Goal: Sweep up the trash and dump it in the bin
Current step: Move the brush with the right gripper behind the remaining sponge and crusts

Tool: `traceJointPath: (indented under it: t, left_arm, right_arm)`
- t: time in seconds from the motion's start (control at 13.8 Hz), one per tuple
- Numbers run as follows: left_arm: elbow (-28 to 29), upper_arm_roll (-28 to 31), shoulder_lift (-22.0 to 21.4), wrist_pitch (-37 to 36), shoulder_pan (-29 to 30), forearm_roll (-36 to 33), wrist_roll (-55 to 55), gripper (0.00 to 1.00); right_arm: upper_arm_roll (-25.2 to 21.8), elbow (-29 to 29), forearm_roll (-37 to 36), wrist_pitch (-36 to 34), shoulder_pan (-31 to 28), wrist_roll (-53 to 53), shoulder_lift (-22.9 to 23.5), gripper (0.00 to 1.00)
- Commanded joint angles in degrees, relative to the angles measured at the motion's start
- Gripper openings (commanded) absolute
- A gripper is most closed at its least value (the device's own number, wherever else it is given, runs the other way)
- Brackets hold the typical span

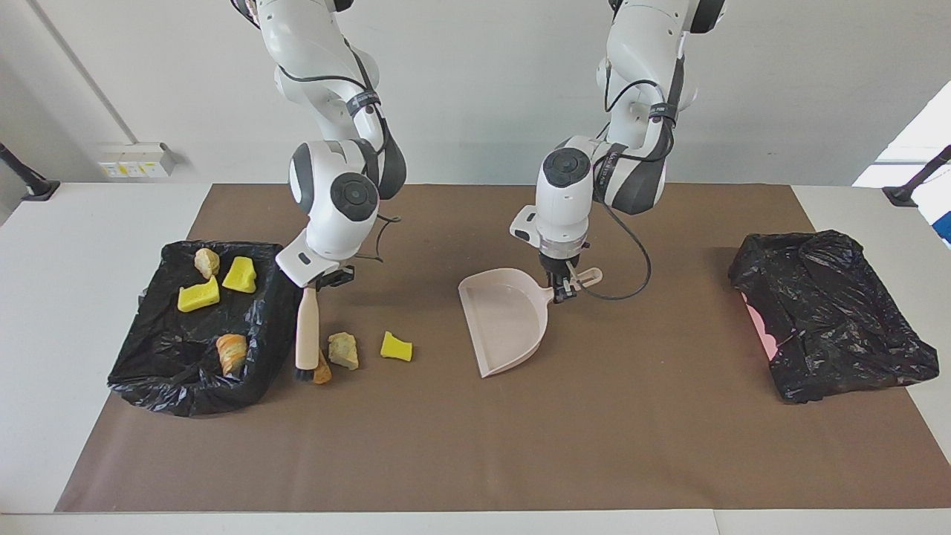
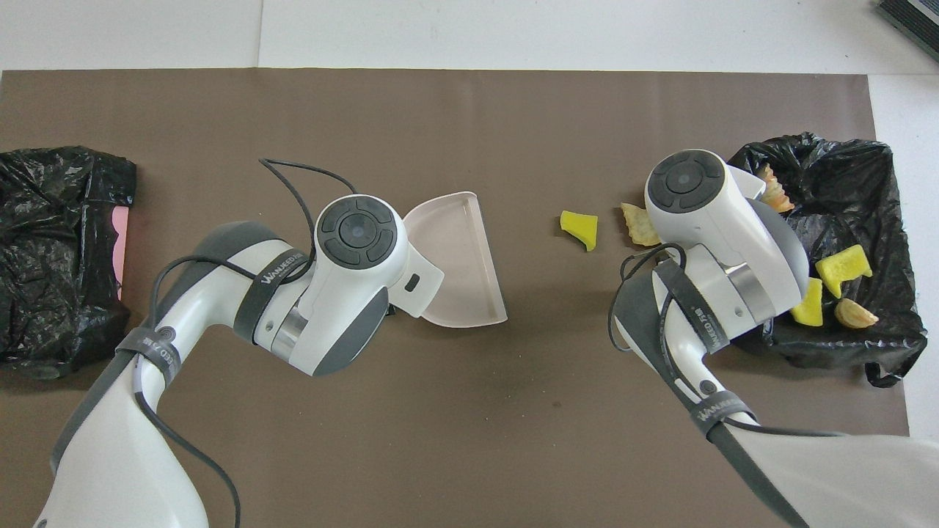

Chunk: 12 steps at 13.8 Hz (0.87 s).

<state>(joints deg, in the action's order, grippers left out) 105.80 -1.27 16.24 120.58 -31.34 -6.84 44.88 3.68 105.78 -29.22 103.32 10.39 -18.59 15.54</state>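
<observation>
3 scraps of trash (image 1: 343, 351) lie on the counter (image 1: 475, 446) just beside the black-lined bin (image 1: 148, 371), which holds 4 more; I judge them light, the yellow sponge chunk (image 1: 396, 347) soft and springy, the rock-like lump (image 1: 343, 350) and orange-brown lump (image 1: 322, 369) stiffer and apt to roll, so I would push them low with bristles, not pinch them. My right hand (image 1: 321, 280) is clamped on the brush (image 1: 305, 334), bristles at the orange-brown lump, and my left hand (image 1: 562, 290) pinches the dustpan (image 1: 505, 319) handle mid-counter.

From overhead, the right arm hides the beige wooden-handled brush (image 1: 306, 327) and the orange-brown lump (image 1: 323, 370), which that brush half covers.
</observation>
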Motion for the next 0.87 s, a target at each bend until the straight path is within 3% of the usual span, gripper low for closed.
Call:
traceJointPath:
  t: [0.0,0.51,0.8]
  left_arm:
    - [5.72,0.75,-3.83,0.97,-0.82,0.69,-0.14,0.00]
    - [5.47,1.01,-3.41,3.51,-0.56,-0.10,-3.49,0.00]
    - [4.60,0.92,-3.14,4.13,-0.74,-0.28,-3.49,0.00]
  right_arm:
    - [0.63,-1.45,-2.77,-0.67,-0.11,1.36,1.33,0.00]
    - [0.71,-1.02,-5.59,2.85,-1.08,1.01,3.62,0.00]
    - [1.32,-1.98,4.51,1.62,1.55,1.18,3.62,0.00]
